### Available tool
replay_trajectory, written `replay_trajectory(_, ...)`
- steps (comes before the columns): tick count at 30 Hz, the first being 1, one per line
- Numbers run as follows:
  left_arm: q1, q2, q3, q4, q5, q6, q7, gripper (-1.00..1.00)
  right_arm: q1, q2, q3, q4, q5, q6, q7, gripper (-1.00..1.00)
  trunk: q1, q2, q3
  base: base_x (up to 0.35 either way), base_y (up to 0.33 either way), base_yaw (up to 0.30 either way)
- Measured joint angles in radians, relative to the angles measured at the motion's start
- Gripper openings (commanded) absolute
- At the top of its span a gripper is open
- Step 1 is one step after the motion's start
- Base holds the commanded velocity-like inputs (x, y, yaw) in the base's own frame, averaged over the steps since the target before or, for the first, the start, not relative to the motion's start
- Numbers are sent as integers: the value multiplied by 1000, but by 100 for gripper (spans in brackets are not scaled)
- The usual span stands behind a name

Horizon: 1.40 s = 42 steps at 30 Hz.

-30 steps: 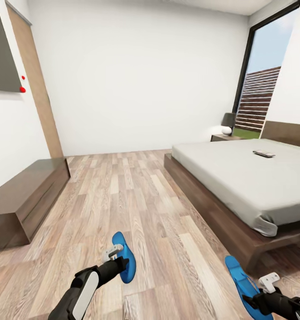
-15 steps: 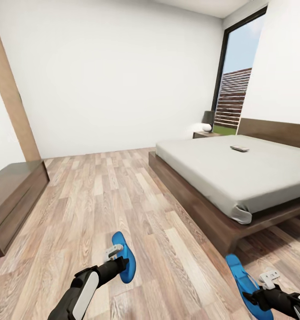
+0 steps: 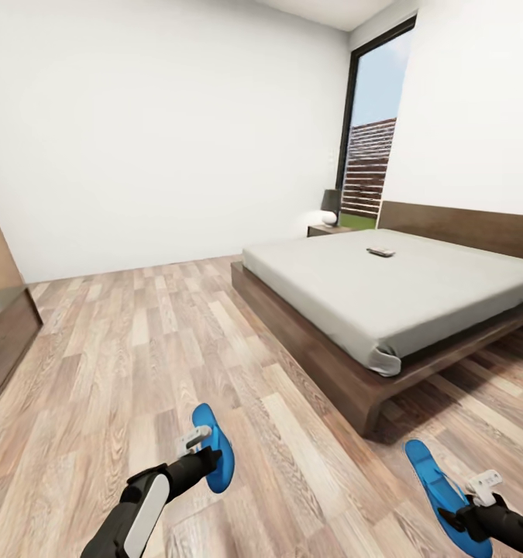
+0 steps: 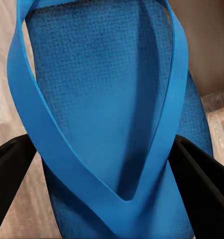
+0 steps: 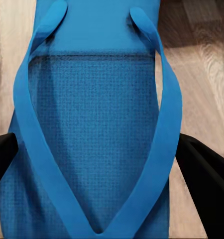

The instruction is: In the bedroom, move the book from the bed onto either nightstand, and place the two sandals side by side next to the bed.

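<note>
Sandals, 2: left gripper (image 3: 201, 453) clamps one (image 3: 215, 457), right gripper (image 3: 478, 504) the other (image 3: 439, 496); book (image 3: 380, 251) unmoved on bed (image 3: 416, 287).

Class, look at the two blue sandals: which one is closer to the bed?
The sandal in the right gripper: this sandal is nearer the bed corner.

A wood-plank floor (image 3: 176, 341) runs from near to far. A plain white wall (image 3: 160, 132) closes the far side. At the far right stands a tall black-framed window (image 3: 369, 139), with a slatted fence (image 3: 366, 167) and blue sky behind it. At the left edge is a low dark brown cabinet (image 3: 1, 341).
</note>
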Motion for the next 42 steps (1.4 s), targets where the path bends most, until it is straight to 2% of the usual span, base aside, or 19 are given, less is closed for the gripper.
replay_trajectory(4,2,0,1,-1,-1,-1,5,-100,0,0,0,55,108,-82,3,-100,0,0,-2,120,-275,-84)
replay_trajectory(5,2,0,2,-1,-1,-1,7,-100,0,-1,-1,80,151,-112,4,-100,0,0,-2,134,-295,-38)
replay_trajectory(6,2,0,2,-1,-1,-1,7,-100,-1,-1,-2,90,165,-126,5,-100,0,0,-2,142,-305,-16)
replay_trajectory(7,3,0,2,-1,-2,-1,8,-100,-1,-2,-1,113,204,-159,7,-100,0,0,-2,143,-308,-10)
replay_trajectory(11,4,0,2,-2,-2,-2,9,-100,-1,-2,-2,128,248,-190,9,-100,0,0,-2,145,-310,-5)
replay_trajectory(16,12,6,33,-7,-1,-4,5,-100,-32,6,-2,133,274,-213,21,-100,0,0,-2,146,-312,-1)
replay_trajectory(17,16,10,59,-8,-1,-6,4,-100,-62,12,-3,142,275,-212,40,-100,0,0,-2,146,-313,0)
replay_trajectory(18,28,22,109,-14,-3,-6,-3,-100,-110,28,-2,171,279,-210,65,-100,0,0,-2,146,-313,0)
replay_trajectory(20,49,37,157,-43,3,-6,-6,-100,-155,48,-1,205,284,-197,78,-100,0,0,-2,146,-313,0)
replay_trajectory(22,78,45,190,-126,11,2,-3,-100,-196,63,0,244,296,-163,85,-100,0,0,-2,152,-313,0)
replay_trajectory(25,125,50,208,-247,9,21,1,-100,-218,71,0,262,315,-141,89,-100,0,0,-2,166,-312,0)
replay_trajectory(27,145,51,213,-288,8,30,1,-100,-225,74,-1,267,321,-134,89,-100,0,0,-2,176,-309,0)
replay_trajectory(33,162,52,218,-317,3,37,3,-100,-233,86,0,272,330,-88,75,-100,0,0,-2,209,-284,0)
replay_trajectory(35,164,53,219,-318,3,38,13,-100,-234,94,1,273,345,-56,49,-100,0,0,-2,248,-243,0)
replay_trajectory(39,166,53,220,-320,6,40,45,-100,-235,110,0,274,404,-5,11,-100,0,0,-2,281,-198,0)
replay_trajectory(42,166,53,221,-321,6,63,53,-100,-235,118,0,275,423,5,4,-100,0,0,-2,305,-150,0)
